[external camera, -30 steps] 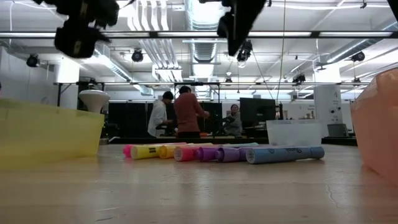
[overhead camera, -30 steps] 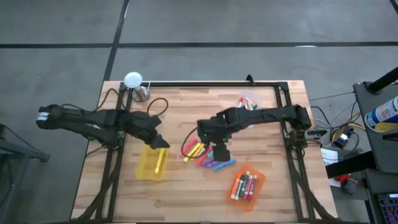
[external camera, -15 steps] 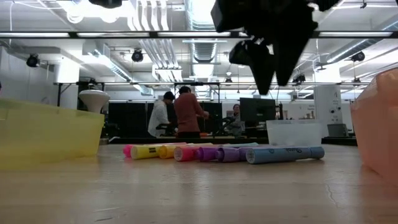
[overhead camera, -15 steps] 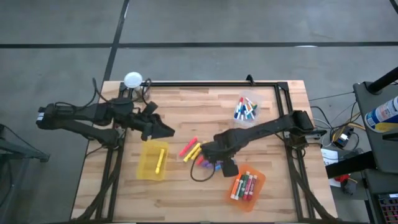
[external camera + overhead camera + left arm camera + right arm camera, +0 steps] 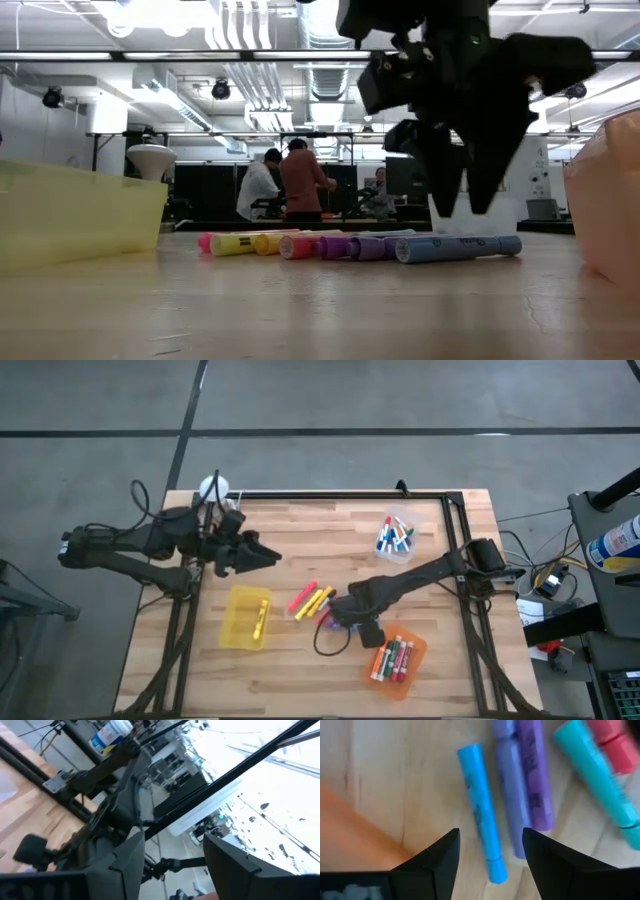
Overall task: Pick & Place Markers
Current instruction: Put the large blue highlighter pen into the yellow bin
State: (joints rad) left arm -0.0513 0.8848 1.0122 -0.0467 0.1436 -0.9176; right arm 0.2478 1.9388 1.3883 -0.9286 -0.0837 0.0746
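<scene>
Right gripper (image 5: 490,852) has dropped lower; jaws apart, straddling the blue marker (image 5: 481,840).

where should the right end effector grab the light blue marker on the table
Grip the light blue marker mid-barrel, coming straight down. It lies flat on the wood, its near side free and the purple marker close alongside. The right end effector is open above it, fingers straddling the barrel.

Loose markers (image 5: 312,601) lie mid-table between two bins (image 5: 246,617) (image 5: 398,655), a third bin (image 5: 397,535) behind.
</scene>
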